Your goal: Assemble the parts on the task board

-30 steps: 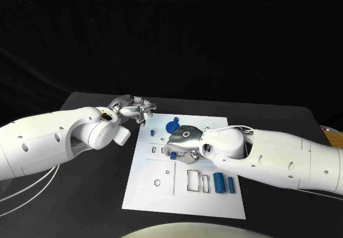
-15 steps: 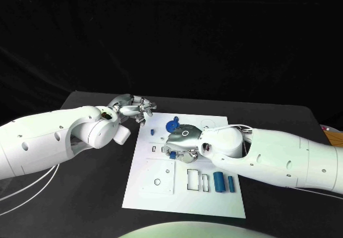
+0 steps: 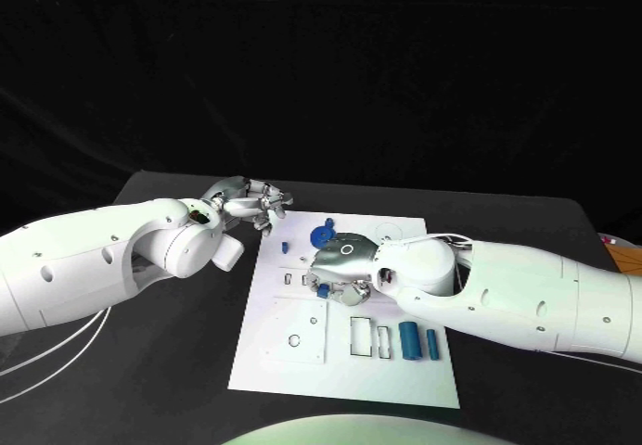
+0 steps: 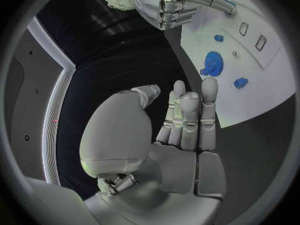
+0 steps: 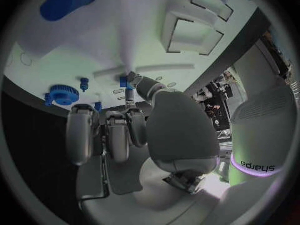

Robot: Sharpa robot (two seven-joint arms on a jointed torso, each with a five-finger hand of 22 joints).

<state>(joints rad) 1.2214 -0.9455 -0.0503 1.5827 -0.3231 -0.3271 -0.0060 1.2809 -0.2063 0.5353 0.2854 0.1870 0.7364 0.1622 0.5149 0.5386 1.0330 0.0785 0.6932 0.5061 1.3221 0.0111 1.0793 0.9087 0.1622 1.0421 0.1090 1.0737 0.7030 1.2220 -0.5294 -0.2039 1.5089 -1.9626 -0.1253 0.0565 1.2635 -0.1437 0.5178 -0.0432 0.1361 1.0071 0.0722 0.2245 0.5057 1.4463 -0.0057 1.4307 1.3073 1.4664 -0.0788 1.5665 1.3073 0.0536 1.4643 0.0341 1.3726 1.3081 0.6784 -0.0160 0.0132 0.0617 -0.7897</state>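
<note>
The white task board lies mid-table. Over its middle the right hand pinches a small blue peg between thumb and fingertip — the peg's end is well above the board's surface. Beyond it on the board lies a blue gear; two blue cylinders lie nearer the robot. The left hand hovers just off the board's far-left corner — released, fingers partly curled, holding nothing.

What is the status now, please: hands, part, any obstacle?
Left hand open, beside the task board. Right hand over the board, small blue part at its fingertips, grip unclear. Nothing in the way seen.
</note>
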